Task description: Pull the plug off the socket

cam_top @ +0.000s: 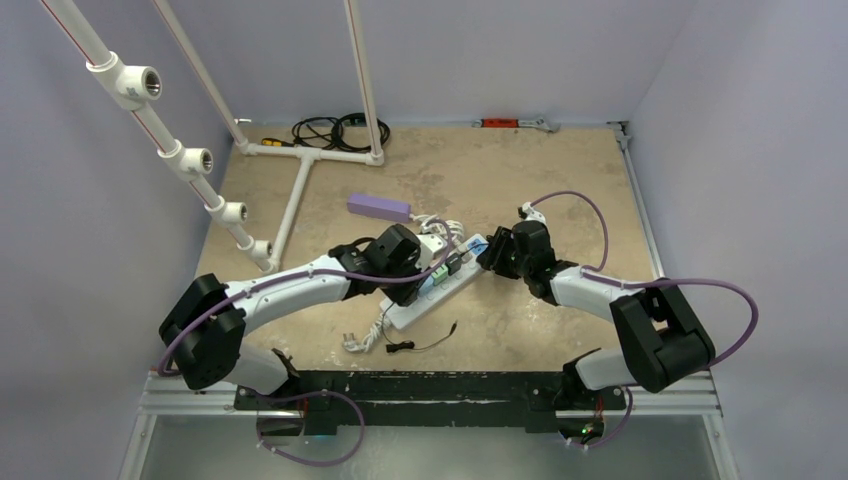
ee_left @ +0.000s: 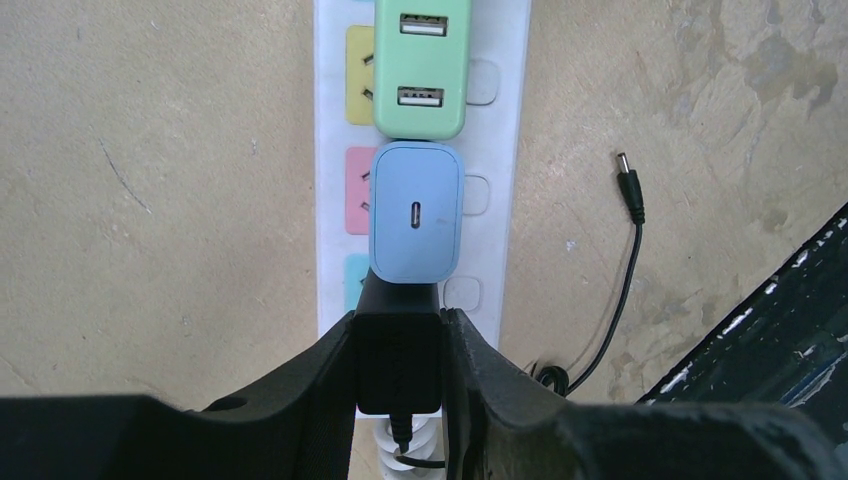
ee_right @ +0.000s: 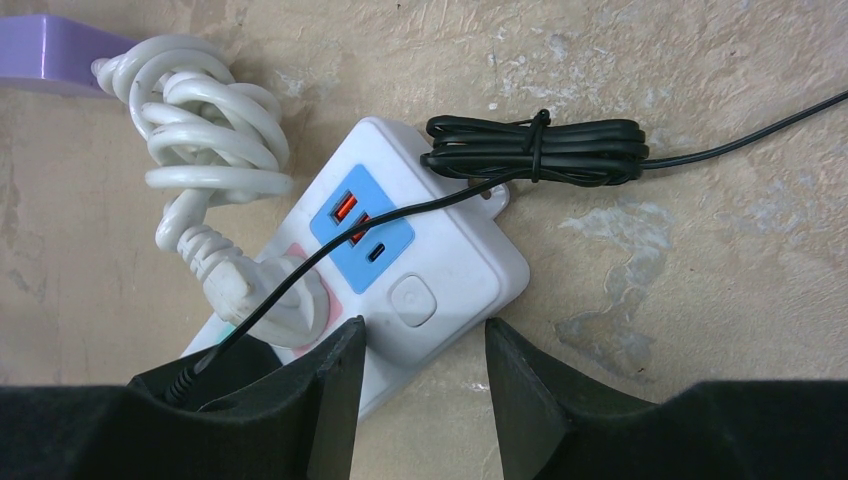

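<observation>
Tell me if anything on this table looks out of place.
Beside the power strip, a thin black cable lies loose, its round tip plugged into nothing. The strip sits slanted across the table, with the left tool clamped on a black plug. Nothing looks damaged.

The box (cam_top: pixel 379 207) lies behind the socket (cam_top: pixel 418 306), cable (cam_top: pixel 398 347) before it.
</observation>
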### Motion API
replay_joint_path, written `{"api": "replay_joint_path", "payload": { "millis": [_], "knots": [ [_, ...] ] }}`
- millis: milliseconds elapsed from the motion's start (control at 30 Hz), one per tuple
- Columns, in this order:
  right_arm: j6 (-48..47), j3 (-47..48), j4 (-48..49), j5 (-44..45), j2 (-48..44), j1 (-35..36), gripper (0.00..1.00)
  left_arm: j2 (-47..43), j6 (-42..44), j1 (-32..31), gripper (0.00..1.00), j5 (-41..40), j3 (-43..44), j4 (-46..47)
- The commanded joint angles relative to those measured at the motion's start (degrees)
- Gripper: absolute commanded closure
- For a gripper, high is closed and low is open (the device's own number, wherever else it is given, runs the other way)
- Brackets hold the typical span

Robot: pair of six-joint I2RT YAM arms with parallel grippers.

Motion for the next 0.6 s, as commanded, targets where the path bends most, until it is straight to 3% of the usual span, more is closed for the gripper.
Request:
{"api": "replay_joint_path", "payload": {
  "millis": [0, 200, 333, 567],
  "knots": [
    [-1.31, 1.13, -0.74, 1.45, 1.03, -0.20, 0.50, -2.01, 1.22, -1.73, 1.00, -8.94, 1.52, 0.93],
    [-1.32, 1.14, -0.65, 1.44, 1.09, -0.25, 0.50, -2.07, 1.56, -9.26, 1.00, -21.10, 0.61, 0.52],
    [-1.32, 1.18, -0.77, 1.61, 1.20, -0.24, 0.50, -1.93, 1.36, -10.74, 1.00, -25.76, 0.58, 0.23],
    [-1.23, 1.20, -0.78, 1.70, 1.33, -0.23, 0.50, -2.96, 1.29, -10.80, 1.00, -23.11, 0.55, 0.71]
  ]
}}
